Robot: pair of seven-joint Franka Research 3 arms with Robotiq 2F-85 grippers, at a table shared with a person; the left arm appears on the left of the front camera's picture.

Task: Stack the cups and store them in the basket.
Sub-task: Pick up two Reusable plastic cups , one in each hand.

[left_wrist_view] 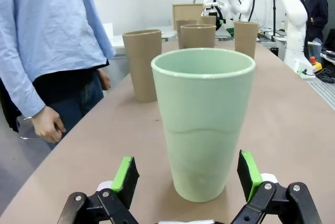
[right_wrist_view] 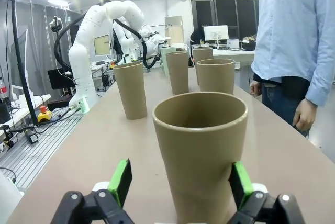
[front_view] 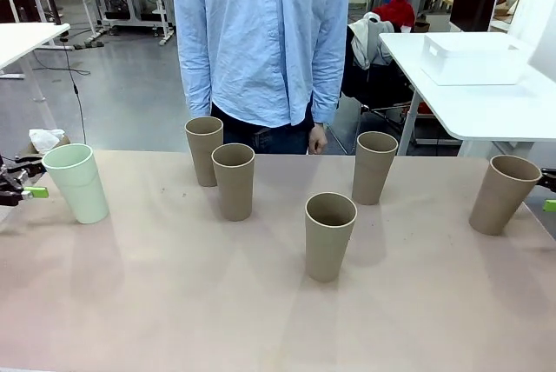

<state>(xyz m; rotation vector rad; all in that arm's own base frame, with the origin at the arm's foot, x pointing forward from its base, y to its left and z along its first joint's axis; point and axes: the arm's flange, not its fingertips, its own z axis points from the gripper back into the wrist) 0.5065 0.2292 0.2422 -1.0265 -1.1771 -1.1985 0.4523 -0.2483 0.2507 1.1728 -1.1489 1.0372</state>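
The mint green cup (front_view: 76,182) was found upright near the left end of the table (front_view: 174,311). The left gripper (left_wrist_view: 187,176) was held level with the cup's lower part, its jaws spread apart with one green pad (left_wrist_view: 127,174) on either side. A clear gap was seen at that pad, while the other pad was just beside the cup's wall, and contact there could not be settled. At the right end of the table the rightmost tan cup (front_view: 503,194) was seen upright. The right gripper (right_wrist_view: 180,182) was set about it in the same way, jaws wide apart and nothing clamped. Four more cups were seen upright, each standing alone, across the middle. The far-left tan cup (front_view: 204,150) and the second tan cup (front_view: 234,181) stood near each other, the nearest tan cup (front_view: 330,235) was placed at the centre, and the far tan cup (front_view: 374,166) was placed to its right. The basket (front_view: 473,59) was seen on a separate white table (front_view: 486,107) beyond the far right corner, well apart from every cup. A person in a light blue shirt (front_view: 261,33) was seen standing at the far side, one hand (front_view: 318,139) hanging by the table's far edge.
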